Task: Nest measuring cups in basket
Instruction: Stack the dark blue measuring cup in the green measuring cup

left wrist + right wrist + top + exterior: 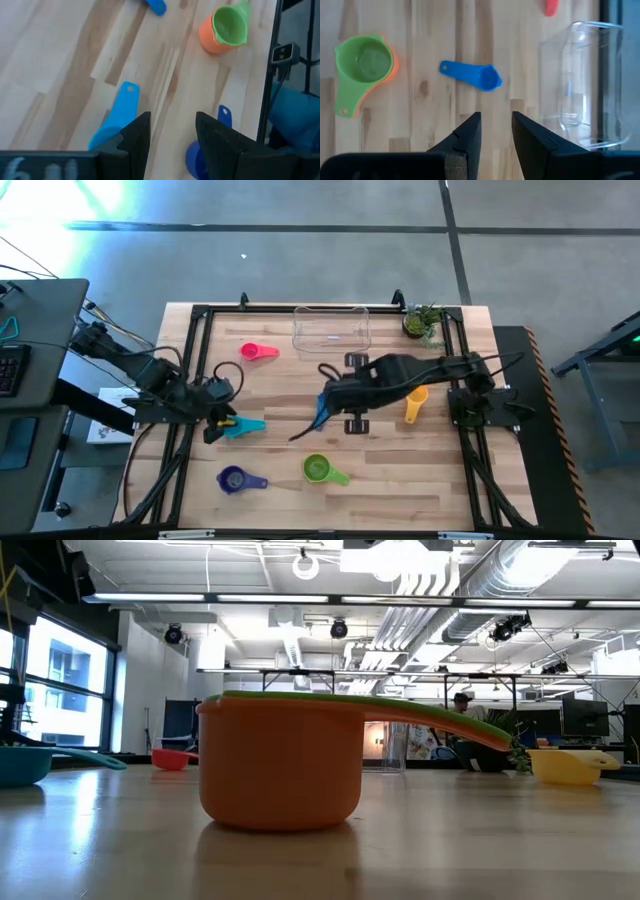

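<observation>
Measuring cups lie scattered on the wooden table: pink [258,352], teal [246,427], purple [234,478], yellow [414,406], blue [472,76], and a green cup nested in an orange one [320,470]. The clear basket [331,328] stands at the far edge. My left gripper [172,135] hovers open at the left, over the table between the teal cup [117,117] and the purple cup [200,155]. One of its fingers hides part of the teal cup's bowl. My right gripper [496,130] hangs open above mid-table, the blue cup lying ahead of its fingertips.
A small potted plant [425,322] stands at the far right corner beside the basket. A black frame [200,310] runs around the table's edge. In the low view, the nested orange-and-green cup [280,765] stands close in front. Bare wood lies between the cups.
</observation>
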{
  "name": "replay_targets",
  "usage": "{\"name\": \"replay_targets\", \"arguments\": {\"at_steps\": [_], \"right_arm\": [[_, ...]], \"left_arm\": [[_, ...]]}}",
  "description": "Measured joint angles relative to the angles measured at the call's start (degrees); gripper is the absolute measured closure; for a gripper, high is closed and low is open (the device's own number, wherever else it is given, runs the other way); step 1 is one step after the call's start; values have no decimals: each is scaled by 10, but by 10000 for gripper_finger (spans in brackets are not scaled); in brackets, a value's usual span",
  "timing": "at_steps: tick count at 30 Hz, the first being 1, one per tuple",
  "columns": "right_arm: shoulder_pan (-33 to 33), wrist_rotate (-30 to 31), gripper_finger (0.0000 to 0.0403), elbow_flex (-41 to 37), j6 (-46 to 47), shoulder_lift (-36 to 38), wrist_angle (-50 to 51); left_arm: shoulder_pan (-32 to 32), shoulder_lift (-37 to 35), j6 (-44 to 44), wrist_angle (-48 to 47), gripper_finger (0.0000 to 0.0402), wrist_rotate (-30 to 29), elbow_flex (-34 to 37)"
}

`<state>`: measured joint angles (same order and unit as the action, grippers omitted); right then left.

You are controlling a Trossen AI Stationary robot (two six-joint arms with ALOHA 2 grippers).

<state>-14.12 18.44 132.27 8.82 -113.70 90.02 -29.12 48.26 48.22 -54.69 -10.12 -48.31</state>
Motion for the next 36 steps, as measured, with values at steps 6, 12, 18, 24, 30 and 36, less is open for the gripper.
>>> {"name": "replay_targets", "arguments": {"at_steps": [6,12,18,24,30,36], "right_arm": [[13,12,302,0,3,30,0],[34,41,302,0,17,54,0],[55,40,302,0,28,66,0],[73,34,302,0,31,67,0],[81,24,302,0,31,67,0],[82,17,302,0,36,67,0]], "left_arm": [[-66,7,36,56,254,-7,17],[-128,33,85,76,254,-8,37],[-171,74,137,84,254,-9,40],[-211,125,172,85,254,-9,40],[-239,173,189,93,254,-9,40],[-247,215,188,96,254,-9,40]]}}
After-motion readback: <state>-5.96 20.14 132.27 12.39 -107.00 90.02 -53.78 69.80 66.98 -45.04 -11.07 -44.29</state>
